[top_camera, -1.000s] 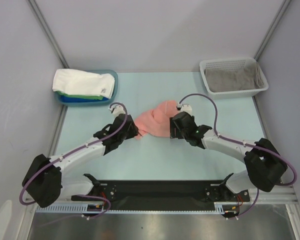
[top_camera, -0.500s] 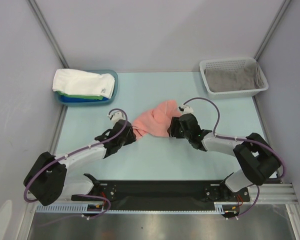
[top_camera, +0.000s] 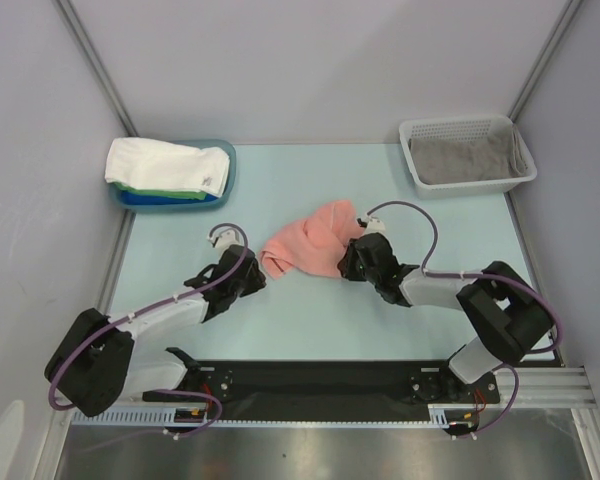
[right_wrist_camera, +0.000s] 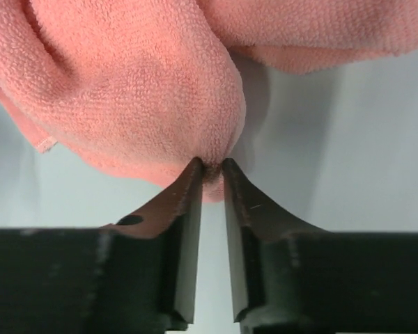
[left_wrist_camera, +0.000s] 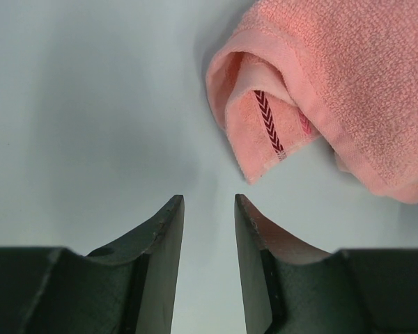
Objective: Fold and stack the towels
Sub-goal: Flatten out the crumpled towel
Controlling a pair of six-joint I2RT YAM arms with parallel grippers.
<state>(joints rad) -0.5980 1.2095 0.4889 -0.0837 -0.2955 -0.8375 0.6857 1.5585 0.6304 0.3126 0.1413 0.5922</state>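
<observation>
A salmon pink towel lies crumpled in the middle of the table. My right gripper sits at its near right edge. In the right wrist view, that gripper is shut on a small fold of the pink towel. My left gripper is low over the table by the towel's left end. In the left wrist view it stands open and empty, a short way from a rolled corner of the pink towel. Folded towels, a white one on top, are stacked at the back left.
The stack rests in a blue tray. A white perforated basket at the back right holds a grey towel. Grey walls close in the table on three sides.
My right gripper has closed onto the pink towel's near edge. My left arm has drawn back toward the near left, off the towel's end, still open.
</observation>
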